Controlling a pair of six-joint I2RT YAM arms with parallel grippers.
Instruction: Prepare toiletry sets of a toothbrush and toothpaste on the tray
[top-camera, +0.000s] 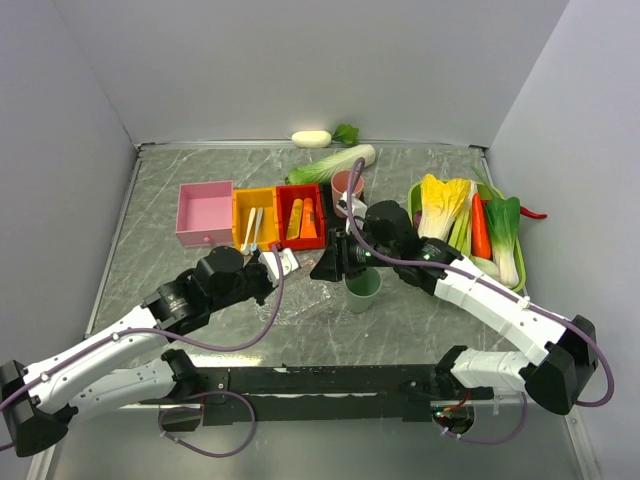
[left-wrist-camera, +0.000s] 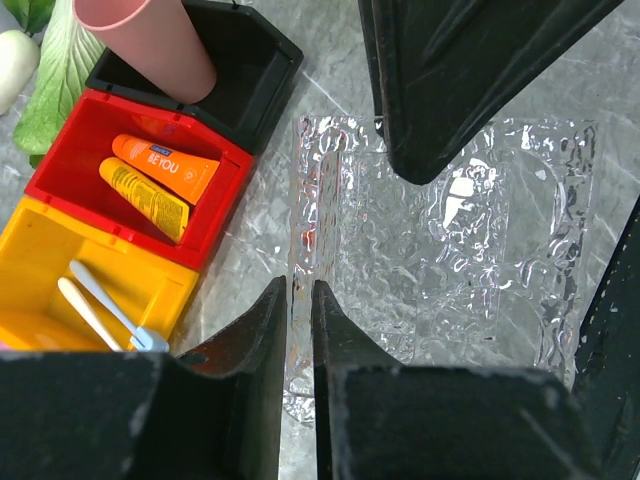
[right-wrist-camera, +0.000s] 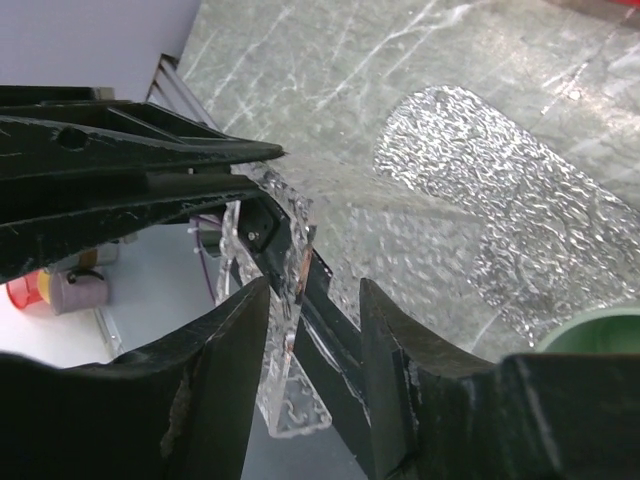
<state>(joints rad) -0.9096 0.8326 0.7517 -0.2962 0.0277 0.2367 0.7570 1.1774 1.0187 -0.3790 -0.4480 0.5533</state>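
Gripping clear speckled rectangular plastic tray (left-wrist-camera: 450, 260) by its rim: left end effector (left-wrist-camera: 298, 295), narrow. Right end effector (right-wrist-camera: 312, 300), jaws part-open, straddling that tray's rim.

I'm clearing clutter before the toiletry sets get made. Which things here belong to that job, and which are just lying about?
For the job: toothbrushes, toothpaste tubes, clear tray.
Lying about: pink bin, green cup, pink cup, vegetables.
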